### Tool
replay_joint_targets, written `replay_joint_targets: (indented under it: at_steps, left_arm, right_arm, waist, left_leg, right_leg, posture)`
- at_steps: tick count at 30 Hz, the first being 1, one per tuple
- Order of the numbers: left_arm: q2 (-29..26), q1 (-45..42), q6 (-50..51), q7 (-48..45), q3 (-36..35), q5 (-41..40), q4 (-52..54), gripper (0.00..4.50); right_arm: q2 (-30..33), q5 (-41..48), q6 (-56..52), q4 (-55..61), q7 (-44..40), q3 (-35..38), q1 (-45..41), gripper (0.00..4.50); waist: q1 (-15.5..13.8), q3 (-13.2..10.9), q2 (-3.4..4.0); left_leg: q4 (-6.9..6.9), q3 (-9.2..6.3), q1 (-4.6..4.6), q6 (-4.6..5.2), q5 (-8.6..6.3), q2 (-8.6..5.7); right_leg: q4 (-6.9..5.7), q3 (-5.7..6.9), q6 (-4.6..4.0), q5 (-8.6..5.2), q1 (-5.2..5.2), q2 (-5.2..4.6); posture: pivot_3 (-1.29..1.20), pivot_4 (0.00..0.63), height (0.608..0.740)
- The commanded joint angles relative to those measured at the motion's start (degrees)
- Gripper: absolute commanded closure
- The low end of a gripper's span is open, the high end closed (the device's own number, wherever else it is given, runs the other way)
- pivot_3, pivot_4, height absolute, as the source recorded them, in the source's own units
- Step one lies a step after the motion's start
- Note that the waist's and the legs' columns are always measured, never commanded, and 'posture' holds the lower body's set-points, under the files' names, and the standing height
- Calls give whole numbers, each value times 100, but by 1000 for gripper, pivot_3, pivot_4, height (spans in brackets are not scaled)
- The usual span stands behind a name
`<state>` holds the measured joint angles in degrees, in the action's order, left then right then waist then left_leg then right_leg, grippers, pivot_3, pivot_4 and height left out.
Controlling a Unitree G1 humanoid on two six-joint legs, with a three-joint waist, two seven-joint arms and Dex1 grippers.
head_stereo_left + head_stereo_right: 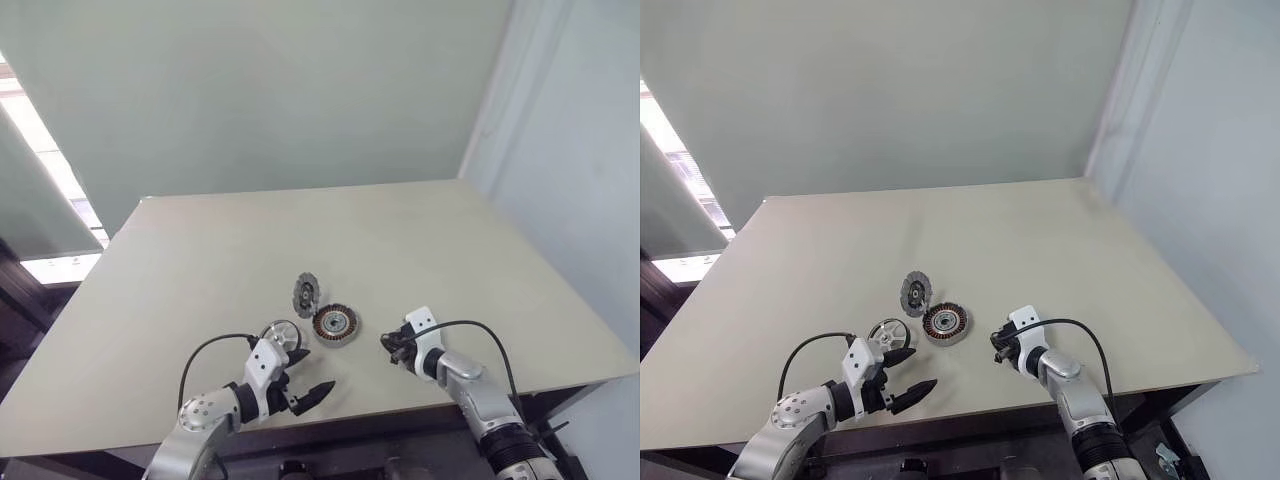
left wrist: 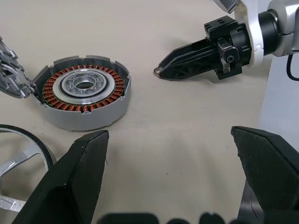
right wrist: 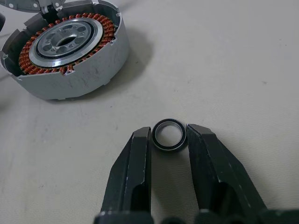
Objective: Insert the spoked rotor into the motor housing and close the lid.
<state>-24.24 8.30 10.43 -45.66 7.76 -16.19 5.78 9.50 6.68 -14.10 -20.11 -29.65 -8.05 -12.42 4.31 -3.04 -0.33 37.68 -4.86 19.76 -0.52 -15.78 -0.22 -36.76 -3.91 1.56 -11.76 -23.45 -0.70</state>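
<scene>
Near the tabletop's [image 1: 200,260] front edge, the housing [image 3: 65,49] sits to the right of rotor [image 1: 281,334] and lid [image 1: 305,294]. Right gripper [image 3: 169,140] pinches a small ring [image 3: 168,135]; left gripper [image 2: 170,186] is spread wide.

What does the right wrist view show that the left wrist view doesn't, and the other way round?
Right wrist view: the small ring seen face-on, with the right hand closed against it on both sides, flat on the table.

Left wrist view: a part of the spoked rotor, the left hand with its fingers wide apart and nothing between them, and the right hand seen from the side.

Both: the motor housing with its coppery windings and silvery centre, and the pale table.
</scene>
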Motion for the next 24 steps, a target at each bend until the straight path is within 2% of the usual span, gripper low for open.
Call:
replay_joint_targets:
  at_steps: [1, 10, 17, 24]
  left_arm:
    - [10, -77, -145, 3, -40, 29, 22, 0]
    - [9, -75, -260, 76, -178, -17, -59, 0]
    - [-6, -138, -358, 167, -343, -37, -185, 0]
    - [14, -169, -456, 226, -400, -13, -274, 0]
  right_arm:
    - [-82, 76, 125, 116, 84, 153, -129, 3695]
    - [-321, 377, -143, 787, 126, 300, -390, 3695]
    - [-478, 17, -568, 986, 63, -410, -805, 3695]
    - [-734, -204, -648, 601, 102, -782, -1167, 3695]
  waist:
    - [0, 0, 0]
    - [1, -3, 5]
    - [0, -5, 8]
    - [-5, -5, 9]
  left_leg:
    - [0, 0, 0, 0, 0, 0]
    - [-1, 0, 1, 0, 0, 0]
    - [-7, -3, 1, 0, 0, 1]
    - [-9, -4, 5, 0, 0, -2]
  right_leg:
    - [0, 0, 0, 0, 0, 0]
    - [0, 0, 0, 0, -2, 0]
    - [0, 2, 0, 0, -5, 1]
    - [1, 2, 0, 0, -8, -2]
  posture:
    - [0, 0, 740]
    - [0, 0, 740]
    - [0, 0, 740]
    - [0, 0, 740]
